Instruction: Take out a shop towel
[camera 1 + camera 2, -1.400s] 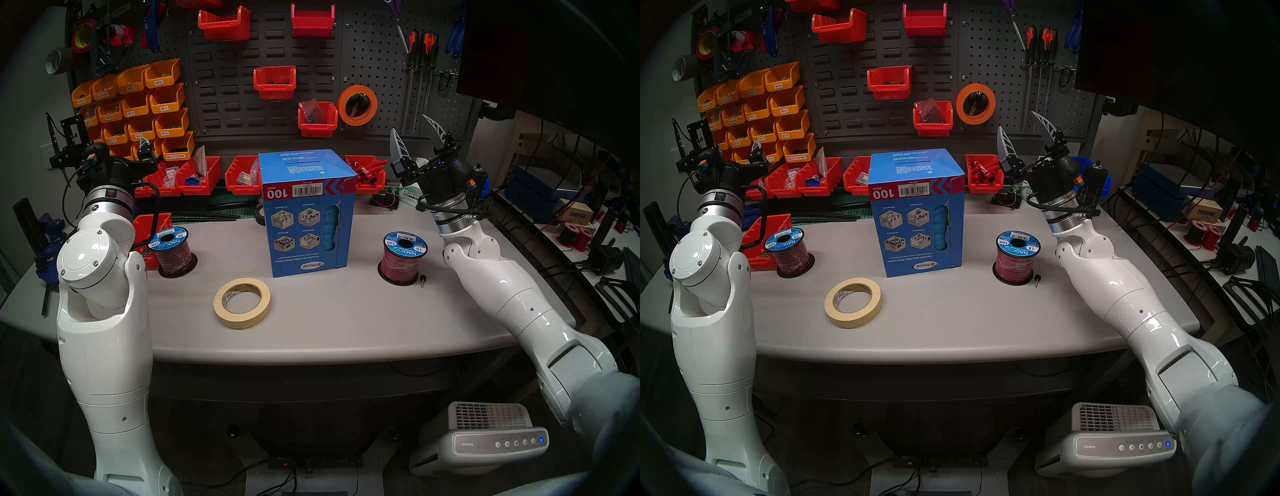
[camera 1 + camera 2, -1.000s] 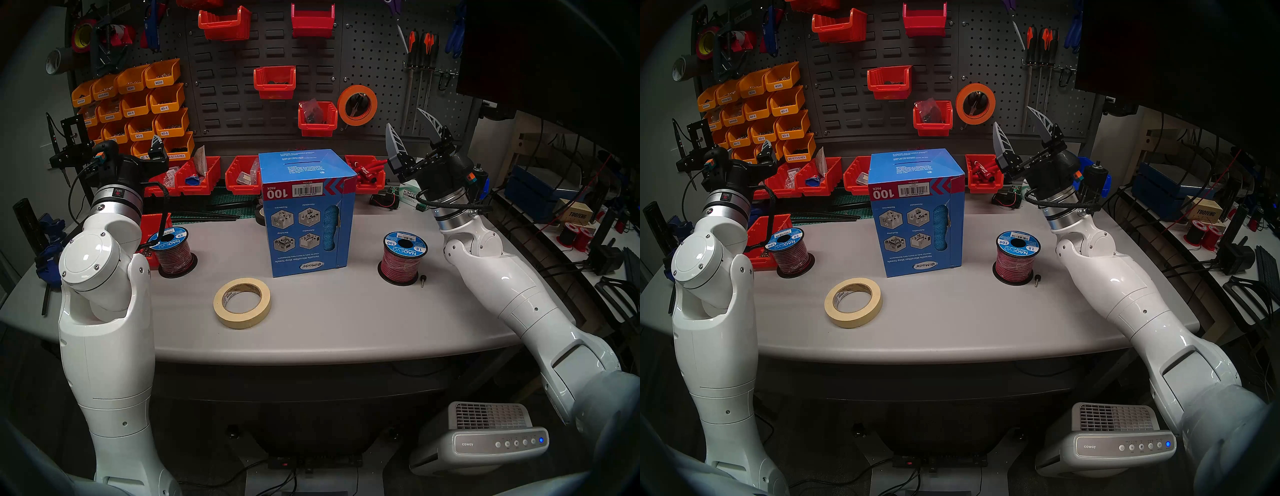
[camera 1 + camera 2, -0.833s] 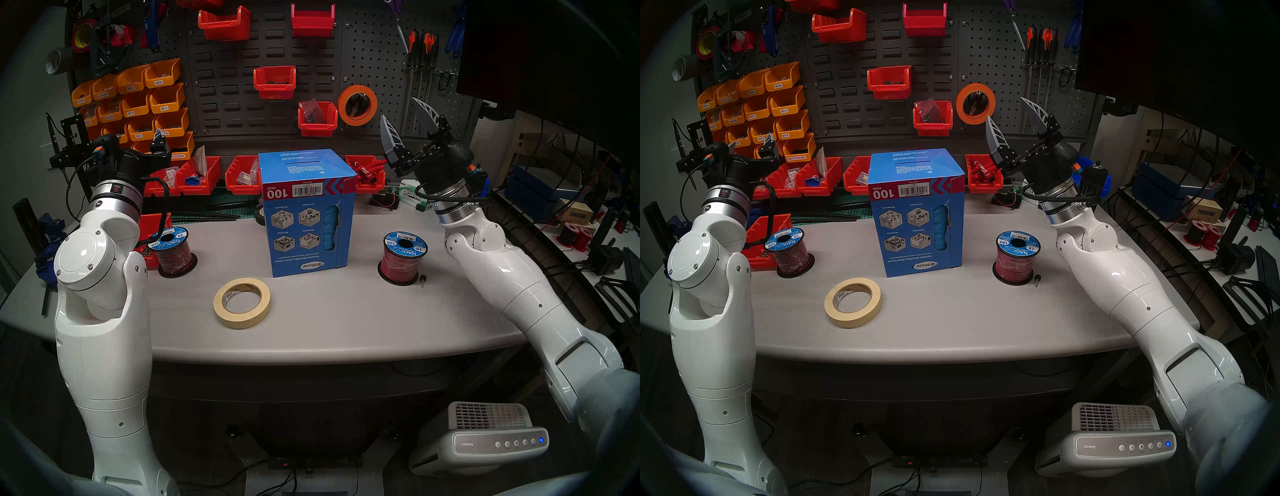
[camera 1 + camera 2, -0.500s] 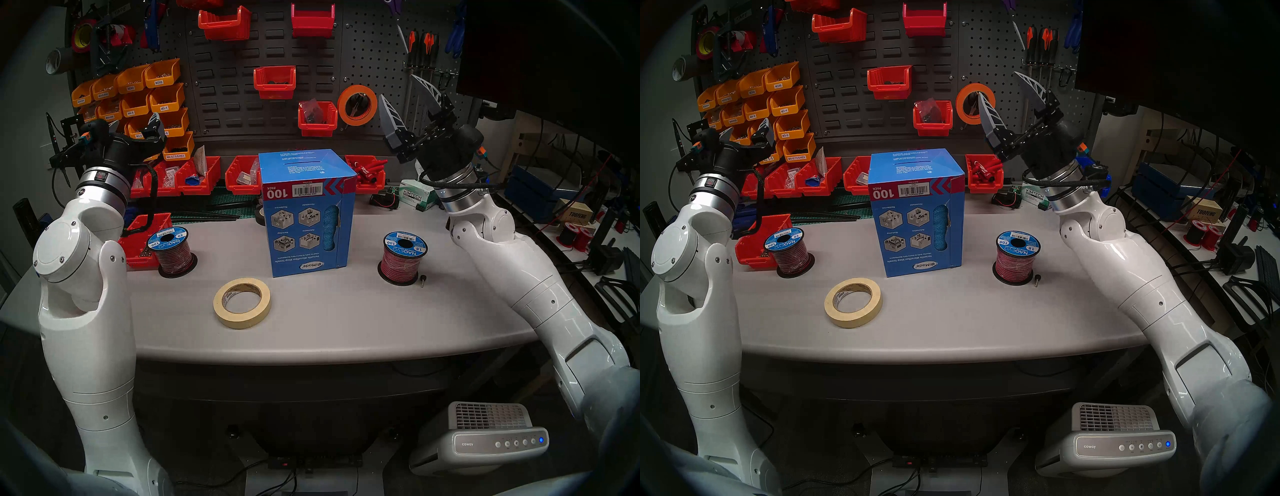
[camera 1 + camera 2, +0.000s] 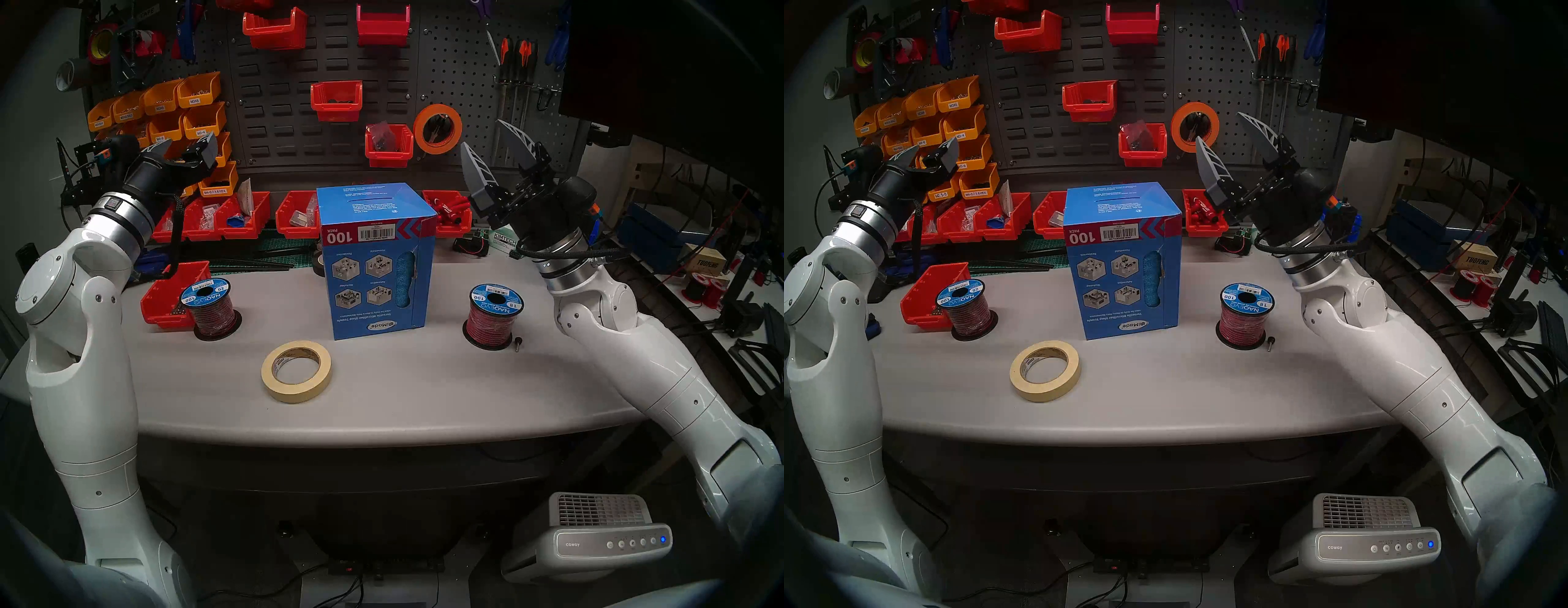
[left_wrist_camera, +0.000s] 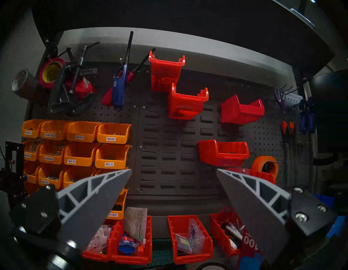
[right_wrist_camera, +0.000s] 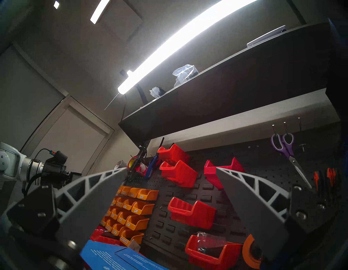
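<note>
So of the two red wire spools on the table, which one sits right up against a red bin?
The spool labelled 20, on the robot's left of the blue carton: a loose red bin stands right beside it. The spool labelled 18 has only a small black pin nearby.

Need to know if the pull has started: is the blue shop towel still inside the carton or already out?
Still in. The shop towel shows only through the oval slot in the blue carton; both grippers are raised, away from it.
</note>
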